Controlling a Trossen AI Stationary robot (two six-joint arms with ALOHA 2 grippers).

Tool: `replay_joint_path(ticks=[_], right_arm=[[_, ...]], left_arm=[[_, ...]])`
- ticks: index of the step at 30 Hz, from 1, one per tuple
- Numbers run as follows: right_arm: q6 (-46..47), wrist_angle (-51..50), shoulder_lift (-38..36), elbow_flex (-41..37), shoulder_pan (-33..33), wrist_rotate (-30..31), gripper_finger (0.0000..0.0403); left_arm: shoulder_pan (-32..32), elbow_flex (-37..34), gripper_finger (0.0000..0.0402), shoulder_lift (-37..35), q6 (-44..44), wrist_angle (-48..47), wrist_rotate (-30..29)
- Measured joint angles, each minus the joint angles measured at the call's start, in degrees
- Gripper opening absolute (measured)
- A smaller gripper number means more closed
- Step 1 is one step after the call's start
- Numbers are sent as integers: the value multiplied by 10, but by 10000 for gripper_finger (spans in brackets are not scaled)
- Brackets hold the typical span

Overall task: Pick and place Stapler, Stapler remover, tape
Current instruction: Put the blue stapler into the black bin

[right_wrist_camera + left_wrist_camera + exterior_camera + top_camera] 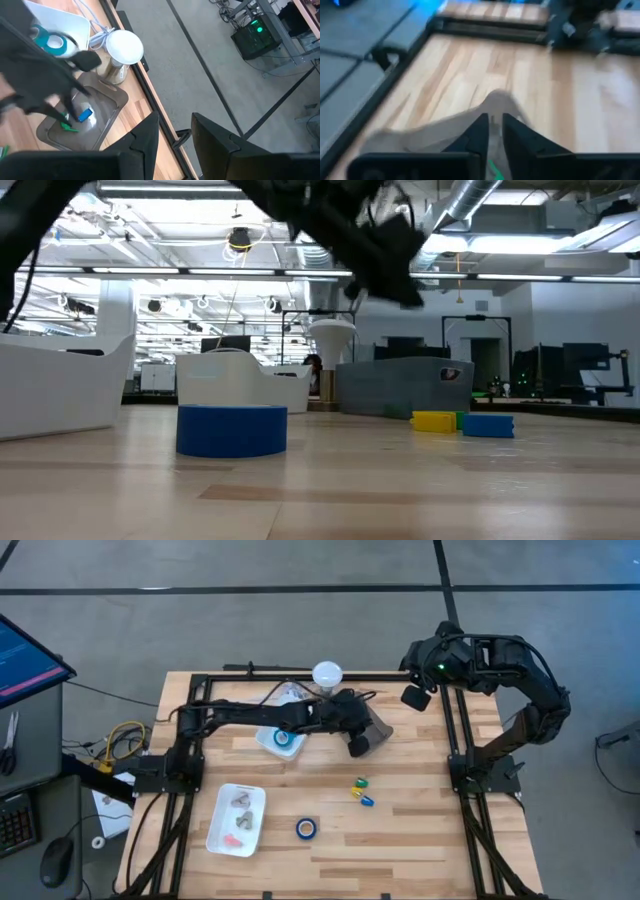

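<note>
My left gripper point(358, 745) hangs above a grey tray point(378, 726) near the table's middle, well clear of it in the low view. Its fingers point(480, 131) stand almost together. The grey tray point(85, 120) holds a small blue piece point(85, 115) and a green piece point(68, 127). Two blue tape rolls lie in a white tray point(268, 740). Another tape roll point(306, 829) lies flat on the table, also seen as a tape roll point(232, 429) in the low view. My right gripper point(175, 135) waits, open, beyond the table's far right corner. My left gripper shows a speck of green point(494, 169) low in the gap between its fingers. That piece lies in the grey tray below.
A second white tray point(222, 832) near the left front holds small grey pieces and a pink one. Three small yellow, blue and green pieces point(362, 790) lie on the wood right of centre. A white round lamp point(327, 672) stands at the far edge, cables beside it.
</note>
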Motion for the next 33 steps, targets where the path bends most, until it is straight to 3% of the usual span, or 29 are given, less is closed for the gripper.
replay_joint_path(ticks=[3, 7, 18, 22, 29, 33], right_arm=[[0, 0, -3, 0, 2, 0, 108], [6, 0, -5, 0, 13, -3, 108], [67, 0, 0, 0, 73, -111, 108], [67, 5, 11, 1, 110, -141, 108], [67, 26, 90, 0, 167, -189, 108], [67, 22, 148, 0, 191, -180, 108]], left_arm=[[-19, -13, 9, -45, 12, -1, -1], [-44, -53, 5, -110, 13, -6, -12], [-98, -288, 2, -368, -7, -13, -45], [-126, -355, 2, -469, -45, -12, -89], [-189, -436, 2, -610, -64, -21, -167], [-210, -459, 2, -657, -91, -41, -185]])
